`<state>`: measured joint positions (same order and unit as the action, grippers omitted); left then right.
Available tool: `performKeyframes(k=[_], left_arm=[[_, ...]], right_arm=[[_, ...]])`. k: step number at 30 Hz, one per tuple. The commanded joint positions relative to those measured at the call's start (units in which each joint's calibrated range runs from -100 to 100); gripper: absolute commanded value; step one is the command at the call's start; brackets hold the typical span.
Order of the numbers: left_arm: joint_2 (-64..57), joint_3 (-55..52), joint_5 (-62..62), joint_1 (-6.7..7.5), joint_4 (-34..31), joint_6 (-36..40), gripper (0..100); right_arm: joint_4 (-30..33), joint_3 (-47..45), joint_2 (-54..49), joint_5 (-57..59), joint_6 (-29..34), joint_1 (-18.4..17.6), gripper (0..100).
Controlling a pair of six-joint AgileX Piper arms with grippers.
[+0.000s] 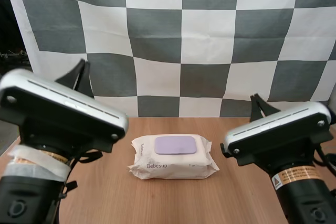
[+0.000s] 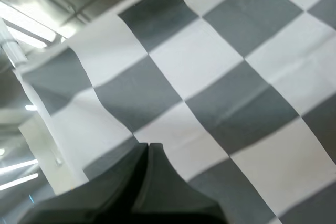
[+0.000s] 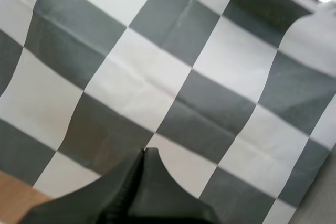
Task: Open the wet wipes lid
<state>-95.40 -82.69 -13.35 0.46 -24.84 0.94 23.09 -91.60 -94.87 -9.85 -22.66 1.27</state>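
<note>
Overhead, wipes pack (image 1: 173,157) — wrist-side, left claw (image 2: 148,146) and right claw (image 3: 144,151) closed.

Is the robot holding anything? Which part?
Nothing is held. The left gripper and the right gripper are shut on nothing; the soft white wet wipes pack, lilac lid closed, lies untouched on the brown wooden table.

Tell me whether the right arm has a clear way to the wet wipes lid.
Probably yes: the purple lid faces up, uncovered, on the pack beside the right arm; its tool is raised, shut.
</note>
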Motion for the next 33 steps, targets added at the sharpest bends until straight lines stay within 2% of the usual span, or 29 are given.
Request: performKeyframes(k=[1, 3, 7, 11, 14, 15, 17, 19, 21, 24, 26, 30, 33], left_arm=[[6.1, 8.0, 12.06, -0.96, 19.77, 0.7, 0], [10.13, 10.57, 20.68, -2.15, 22.79, 2.14, 0], [17.88, 11.38, 32.2, -5.91, 27.81, 2.39, 0], [24.74, 11.24, 38.83, -8.95, 37.14, 0.34, 0], [29.95, 11.24, 44.64, -10.42, 48.71, -10.28, 0], [31.79, 11.54, 47.84, -10.71, 53.35, -14.92, 0], [36.06, 12.66, 58.35, -10.78, 67.13, -28.64, 0], [39.5, 13.98, 69.77, -10.78, 71.79, -35.72, 0], [43.28, 15.83, 77.65, -10.78, 73.2, -38.33, 0], [48.58, 17.43, 81.92, -10.78, 72.81, -39.5, 0], [51.96, 17.59, 86.93, -10.78, 74.69, -44.03, 0], [58.26, 17.46, 93.36, -10.85, 79.37, -52.2, 0], [62.33, 17.46, 101.4, -10.88, 80.51, -57.58, 0]], right_arm=[[9.47, 6.41, 6.38, 3.91, -0.05, -0.01, 0], [16.53, 8.6, 12.61, 7.44, -0.05, -0.01, 0], [29.97, 10.27, 21.7, 13.64, -0.05, -0.01, 0], [31.85, 10.02, 25.93, 11.82, -0.05, -0.01, 0], [31.84, 9.26, 30.31, 11.99, -0.05, -0.75, 0], [31.84, 9.26, 32.22, 12.62, -0.05, -1.35, 0], [31.76, 9.26, 35.66, 14.09, -0.05, -3.08, 0], [31.7, 9.26, 37.52, 15.77, 0.3, -5.07, 0], [30.43, 9.26, 38.32, 16.92, 0.3, -7.69, 0], [26.99, 9.26, 38.38, 21.5, 0.3, -11.82, 0], [25.84, 9.26, 39.04, 26.51, 0.3, -14.3, 0], [20.73, 10.6, 43.98, 32.25, -0.01, -14.84, 0], [14.68, 14.76, 47.06, 38.02, -0.1, -15.98, 0]])
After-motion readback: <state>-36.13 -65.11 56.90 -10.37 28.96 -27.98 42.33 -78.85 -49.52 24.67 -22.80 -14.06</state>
